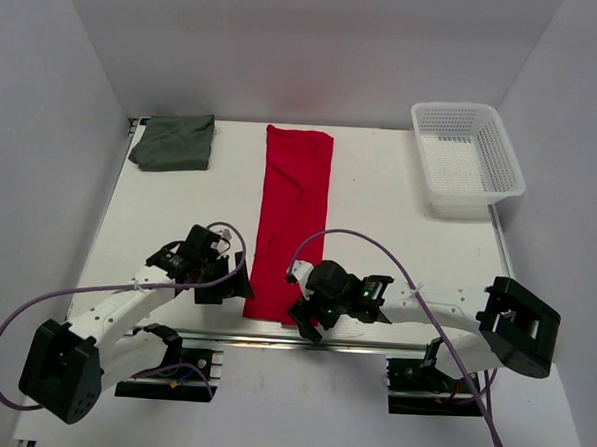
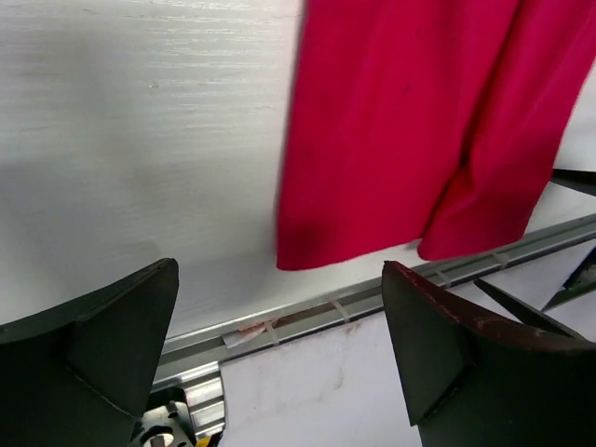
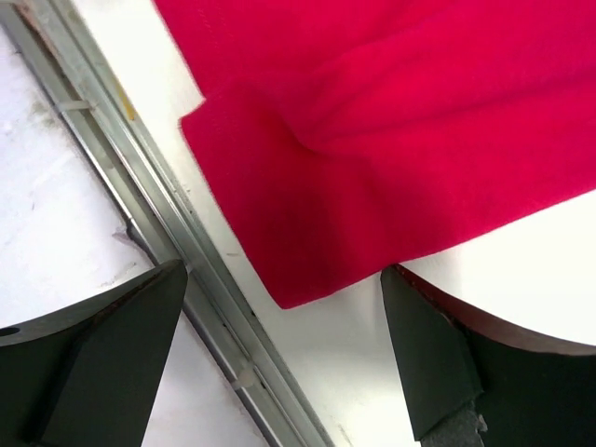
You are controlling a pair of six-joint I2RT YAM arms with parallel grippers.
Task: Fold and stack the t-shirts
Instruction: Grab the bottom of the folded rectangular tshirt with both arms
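fingers wide on left gripper [image 1: 230, 285] and right gripper [image 1: 305, 319], both empty, at near corners of red shirt [image 1: 291, 213]; lengthwise fold looks done, next needs pinching both corners.

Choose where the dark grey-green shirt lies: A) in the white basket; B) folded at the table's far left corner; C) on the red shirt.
B: the grey-green shirt lies folded at the far left corner, apart from the red shirt and the basket.
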